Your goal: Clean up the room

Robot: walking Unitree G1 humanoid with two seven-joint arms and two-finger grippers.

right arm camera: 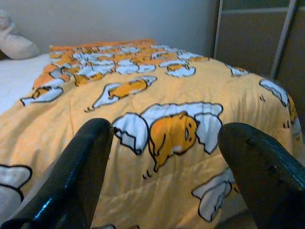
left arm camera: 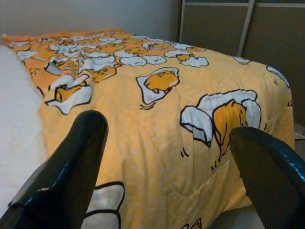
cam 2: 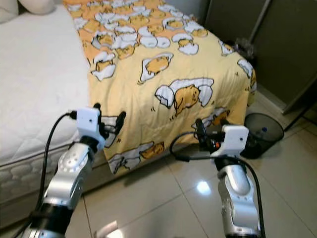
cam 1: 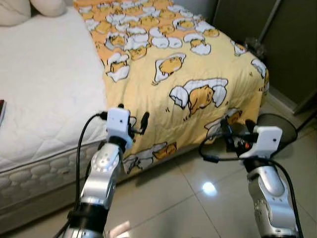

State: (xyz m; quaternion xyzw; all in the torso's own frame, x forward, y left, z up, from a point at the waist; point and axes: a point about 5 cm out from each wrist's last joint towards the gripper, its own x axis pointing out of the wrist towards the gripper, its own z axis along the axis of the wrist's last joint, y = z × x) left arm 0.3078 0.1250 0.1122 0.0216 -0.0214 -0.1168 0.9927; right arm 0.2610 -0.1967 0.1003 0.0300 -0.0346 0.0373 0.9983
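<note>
A yellow blanket [cam 1: 163, 64] printed with cartoon egg figures covers the right part of the bed and hangs over its near edge toward the floor. The bare white mattress [cam 1: 44, 84] shows on the left part. My left gripper [cam 1: 132, 113] is raised in front of the blanket's hanging edge, open and holding nothing. My right gripper [cam 1: 238, 124] is up near the blanket's lower right corner, also open and holding nothing. Both wrist views look across the blanket [left arm camera: 157, 143] between spread black fingers [right arm camera: 90, 157].
A black mesh wastebasket [cam 2: 263, 130] stands on the tiled floor [cam 1: 173, 198] just right of the bed's corner, behind my right arm. Pillows [cam 1: 20, 9] lie at the far left. A dark flat object [cam 1: 1, 111] rests at the mattress's left edge. Dark wardrobe doors [cam 1: 282, 44] close off the right.
</note>
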